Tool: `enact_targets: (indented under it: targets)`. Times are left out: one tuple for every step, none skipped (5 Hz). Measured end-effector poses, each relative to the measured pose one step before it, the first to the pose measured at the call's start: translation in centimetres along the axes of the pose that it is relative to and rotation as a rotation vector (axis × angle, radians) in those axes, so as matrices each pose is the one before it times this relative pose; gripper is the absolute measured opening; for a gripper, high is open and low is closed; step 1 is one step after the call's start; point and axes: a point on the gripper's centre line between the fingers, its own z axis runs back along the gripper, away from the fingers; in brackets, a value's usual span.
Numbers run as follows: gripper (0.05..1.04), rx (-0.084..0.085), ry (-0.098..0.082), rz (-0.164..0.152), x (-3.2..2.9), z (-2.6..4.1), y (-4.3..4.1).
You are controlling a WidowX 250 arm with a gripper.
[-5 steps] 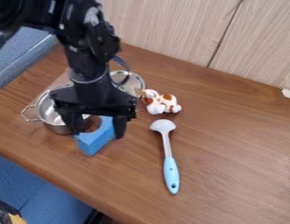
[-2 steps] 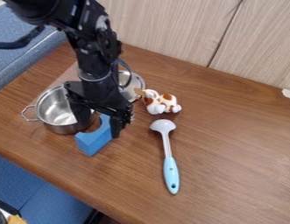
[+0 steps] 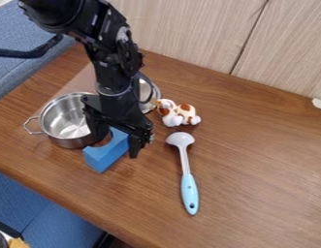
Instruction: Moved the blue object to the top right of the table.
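Blue block (image 3: 105, 156), one, with a curved cut-out in its upper side: the piece to be moved, resting on the table (image 3: 253, 164) toward its near left part, just beside the steel pot (image 3: 75, 141). Fingers (image 3: 135, 147), one pair, black, mine: spread wide and hanging low, one by the pot's side of the block, the other by its right end, the block's rear part lying between them. Contact: cannot tell; I count no grip as made. Step in hand, as I judge it: lining up for the grasp, with the carrying and the placing both outstanding. Next move: settle a little lower if there is room, then close evenly on the block's two sides, and lift straight up before any travel. Route thereafter: up and across to the far right of the table, passing above the spoon (image 3: 189, 193) and clear of the spotted toy animal (image 3: 179, 114). Hazards: my finger nearer the pot might knock its wall, and a hold near the curved cut-out might let the block turn.
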Motion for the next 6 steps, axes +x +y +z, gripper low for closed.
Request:
enact_targets:
  targets:
    - [0.653, 0.0150, 0.0188, 0.0072, -0.412, -0.590, -0.006]
    - [0.356, 0.0400, 0.0133, -0.0168, -0.090, -0.055, -0.523]
    - [0.279, 0.0150, 0.0039, -0.0022, -0.003, -0.012, -0.016]
    - [0.279, 0.0010, 0.0046, 0.0079, -0.043, 0.024, 0.021]
    - [0.279, -0.0187, 0.0370, -0.0064, -0.597, 0.214, -0.225]
    - [0.279, 0.0135, -0.0231, 0.0316, 0.342, 1.690, 0.464]
